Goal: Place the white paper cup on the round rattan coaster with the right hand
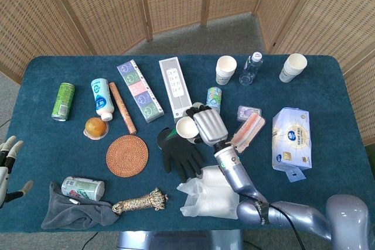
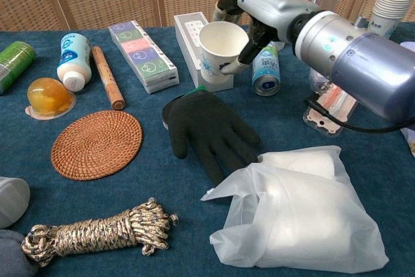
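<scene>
Right hand (image 2: pixel 259 14) grips the white paper cup (image 2: pixel 220 53), lifted above the black glove (image 2: pixel 207 128); round rattan coaster (image 2: pixel 96 144) lies empty, placement remains.

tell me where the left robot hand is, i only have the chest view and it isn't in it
Observer: The left robot hand is at the left edge of the table, fingers apart, holding nothing, well left of the rattan coaster.
Operator: what's the pale thing cut off at my bottom left
Observer: A can lying on its side on a grey cloth.
Operator: from above, how far along is the carry
Observer: The white paper cup in the right robot hand is above the black glove, to the right of the coaster.
</scene>
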You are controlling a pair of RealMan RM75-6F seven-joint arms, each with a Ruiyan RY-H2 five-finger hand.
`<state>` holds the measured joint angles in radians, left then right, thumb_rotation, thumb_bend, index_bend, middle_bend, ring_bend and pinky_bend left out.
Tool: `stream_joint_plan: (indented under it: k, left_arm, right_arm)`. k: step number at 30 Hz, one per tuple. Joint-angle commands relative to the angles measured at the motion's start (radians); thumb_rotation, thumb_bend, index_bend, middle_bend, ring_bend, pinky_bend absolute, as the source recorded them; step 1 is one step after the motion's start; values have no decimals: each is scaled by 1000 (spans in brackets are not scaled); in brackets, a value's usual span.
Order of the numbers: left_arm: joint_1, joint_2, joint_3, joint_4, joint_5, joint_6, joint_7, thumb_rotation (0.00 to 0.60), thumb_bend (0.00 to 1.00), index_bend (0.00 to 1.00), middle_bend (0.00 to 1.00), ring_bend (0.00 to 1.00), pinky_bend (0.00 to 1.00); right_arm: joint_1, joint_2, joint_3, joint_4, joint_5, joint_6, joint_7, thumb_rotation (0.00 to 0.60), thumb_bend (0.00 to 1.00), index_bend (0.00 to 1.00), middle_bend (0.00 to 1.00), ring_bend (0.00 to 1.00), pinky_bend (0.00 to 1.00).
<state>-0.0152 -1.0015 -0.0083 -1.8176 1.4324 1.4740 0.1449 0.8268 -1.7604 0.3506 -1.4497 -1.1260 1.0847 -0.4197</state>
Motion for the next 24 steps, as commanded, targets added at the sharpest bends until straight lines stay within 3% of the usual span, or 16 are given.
stream_joint_plan:
  k: [1,24]
  left_arm:
    - [-1,1,1,0,-1,-2,-3,600,283,0,0,0,0]
    - [-6,0,-4,9,-19,-13,-12,600,283,0,0,0,0]
  right_arm:
    - [39,-22,27,5,40,-22,-43,600,170,389,437,247,428]
    - [218,-130,95,99,249,-68,-210,600,203,392,438,248,428]
